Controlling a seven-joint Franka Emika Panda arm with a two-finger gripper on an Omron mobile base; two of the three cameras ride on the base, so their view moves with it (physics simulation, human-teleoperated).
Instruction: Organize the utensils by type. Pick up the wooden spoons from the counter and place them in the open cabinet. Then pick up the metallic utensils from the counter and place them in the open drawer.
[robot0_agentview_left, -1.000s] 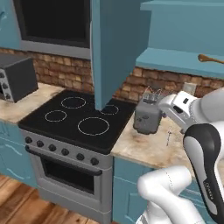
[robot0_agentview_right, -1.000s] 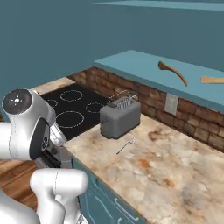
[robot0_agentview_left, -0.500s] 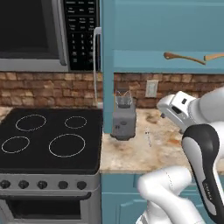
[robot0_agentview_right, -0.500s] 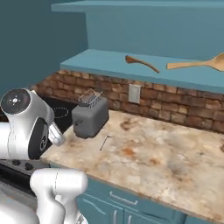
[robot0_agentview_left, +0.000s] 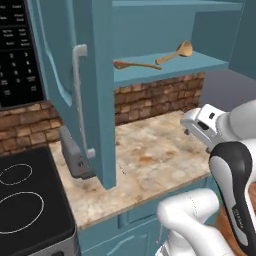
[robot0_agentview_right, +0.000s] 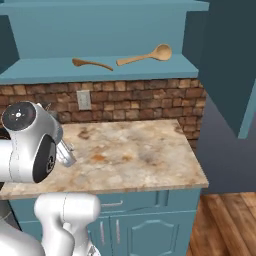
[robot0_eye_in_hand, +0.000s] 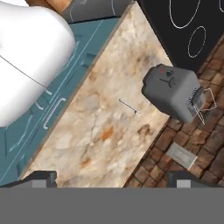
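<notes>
Stove (robot0_agentview_left: 22, 200) at left. Grey toaster (robot0_eye_in_hand: 175, 92) on the tabletop (robot0_agentview_left: 155, 155), partly behind the open cabinet's door (robot0_agentview_left: 92, 85). Thin silver utensil (robot0_eye_in_hand: 129, 106) lies on the tabletop just beside the toaster. Both wooden spoons (robot0_agentview_left: 134, 65) (robot0_agentview_left: 175, 52) rest on the cabinet shelf (robot0_agentview_left: 165, 70). Hand (robot0_eye_in_hand: 111, 177) open, holding nothing, above the tabletop.

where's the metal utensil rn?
Hand view: thin metal utensil lies flat on the counter, just beside the grey toaster.
</notes>
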